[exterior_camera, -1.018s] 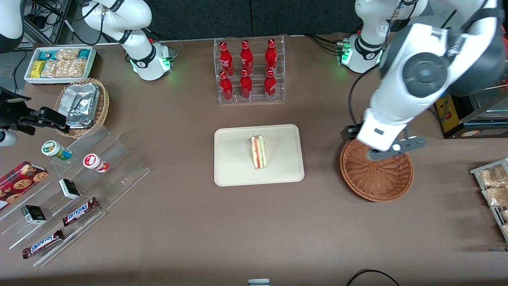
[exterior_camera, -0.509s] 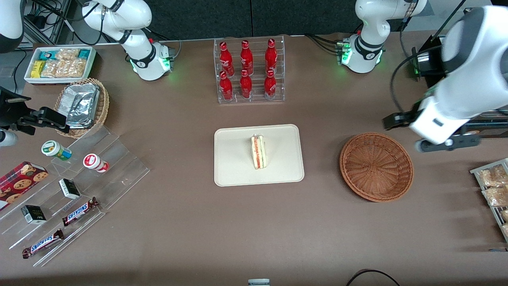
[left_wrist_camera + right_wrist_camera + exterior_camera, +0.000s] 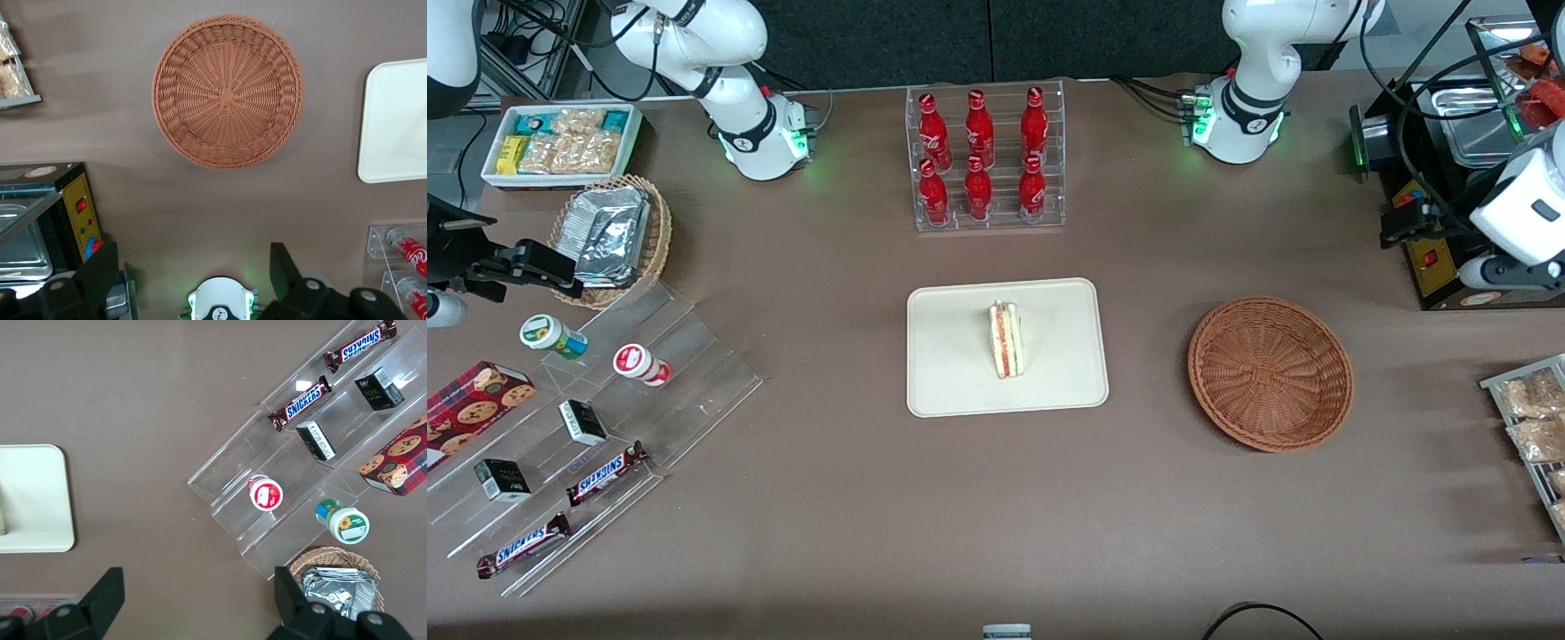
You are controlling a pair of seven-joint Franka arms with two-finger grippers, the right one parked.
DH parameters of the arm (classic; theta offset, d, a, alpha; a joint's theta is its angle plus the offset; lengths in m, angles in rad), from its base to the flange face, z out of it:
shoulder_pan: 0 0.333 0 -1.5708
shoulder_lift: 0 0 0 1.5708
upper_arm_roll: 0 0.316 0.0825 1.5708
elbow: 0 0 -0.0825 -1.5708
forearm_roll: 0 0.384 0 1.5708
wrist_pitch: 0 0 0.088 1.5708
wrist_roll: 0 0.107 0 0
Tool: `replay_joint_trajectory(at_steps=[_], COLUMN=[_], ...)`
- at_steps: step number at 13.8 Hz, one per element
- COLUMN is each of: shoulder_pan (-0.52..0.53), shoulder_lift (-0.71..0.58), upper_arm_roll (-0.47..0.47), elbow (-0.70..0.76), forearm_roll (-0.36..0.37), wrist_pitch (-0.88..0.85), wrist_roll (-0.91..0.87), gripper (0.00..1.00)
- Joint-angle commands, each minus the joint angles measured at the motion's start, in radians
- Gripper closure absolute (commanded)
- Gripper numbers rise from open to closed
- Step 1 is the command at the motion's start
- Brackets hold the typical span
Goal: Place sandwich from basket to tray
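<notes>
The surface (image 3: 854, 498) is brown and carries everything. The tray (image 3: 951, 391) lies mid-surface, and the sandwich (image 3: 1006, 340) already stands on it, cut edge with red and green filling facing up, apart from every rim. The basket (image 3: 1270, 373) sits beside the tray toward the working arm's end, and the wrist view shows it empty (image 3: 227, 91).

The left arm's gripper (image 3: 193, 280) is high up at the working arm's edge of the surface, over the black appliance there, well apart from basket and tray. Its fingers (image 3: 100, 273) stand wide apart with nothing between them.

Judgement: the transfer looks done, and the step in hand is the retreat. To do it well, the arm should stay high, keep off the appliance and its cables, and not swing low over the basket or tray, so the sandwich is not tipped.

Other containers:
- Acrylic bottle rack (image 3: 987, 160) near the surface's edge farthest from the front camera, holding six red cola bottles.
- White bin (image 3: 560, 142) at the parked arm's corner, holding snack packets.
- Tan wicker basket (image 3: 660, 233) just beside the bin, holding foil packets.
- Clear stepped display (image 3: 694, 373) with Snickers bars, small boxes and two cups.
</notes>
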Motion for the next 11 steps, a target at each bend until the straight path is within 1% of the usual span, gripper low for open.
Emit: replay_joint_trajectory(at_steps=[1,3,5,7,8,11], shoulder_pan=[-0.018,-0.009,-0.007,-0.007,-0.007,-0.007], shoulder_lift=[-0.060,-0.051,-0.043,-0.043,-0.043,-0.011], upper_arm_roll=[0.015,0.015,0.014,0.013,0.012,0.009], elbow=[-0.070,-0.046,-0.040,-0.038,-0.037,0.009], forearm_roll=[0.003,-0.011,-0.003,-0.009,0.000,0.003], wrist_pitch=[0.023,0.025,0.025,0.025,0.025,0.016], wrist_roll=[0.012,0.003,0.000,-0.045,-0.060,-0.048], gripper=[0.00,0.00,0.00,0.00,0.00,0.00])
